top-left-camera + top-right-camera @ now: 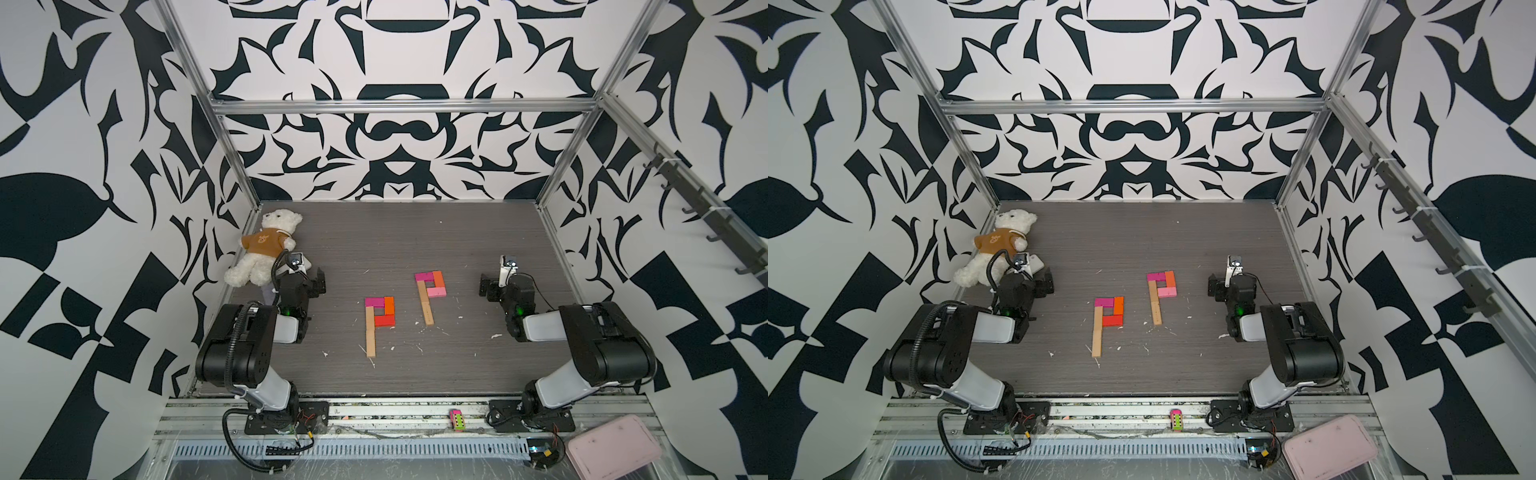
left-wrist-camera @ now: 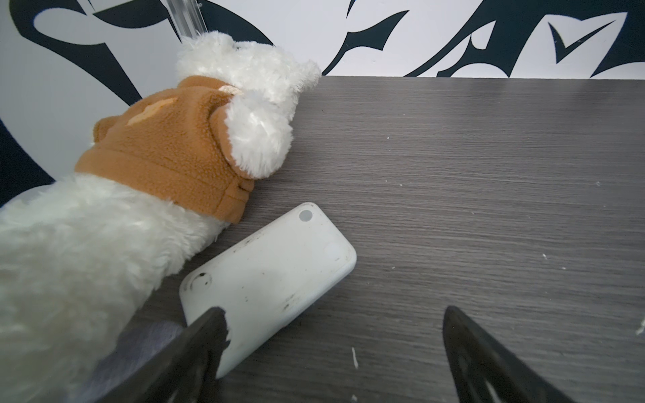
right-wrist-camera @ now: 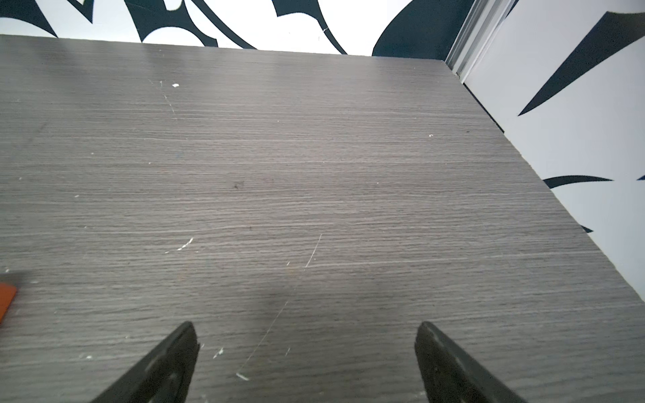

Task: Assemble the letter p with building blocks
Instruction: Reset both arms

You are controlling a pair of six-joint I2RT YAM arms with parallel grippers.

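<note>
Looking down, we take the grey wood-grain table (image 1: 415, 232) as our landmark. Both arms rise from beyond the table's near edge and fold back over its two sides. The left gripper (image 1: 318, 283) hangs low over the table's left side, its jaws spread wide with nothing between them. The right gripper (image 1: 486, 286) hangs over the table's right side, its jaws equally wide apart above bare surface.

A pale pink tray (image 1: 613, 446) lies off the table's near right corner. A white teddy bear (image 1: 266, 249) in a brown top lies along the table's left edge, towards the far corner.

The building blocks (image 1: 384, 320) lie flat at the table's middle as two separate letters P. Each has a tan stem and a magenta top bar. One loop closes in orange and red, the other (image 1: 436, 292) in orange and light pink.

A small white device (image 2: 272, 275) rests on the table's left side. A toy car (image 1: 456, 419) sits just off the table's near edge.
</note>
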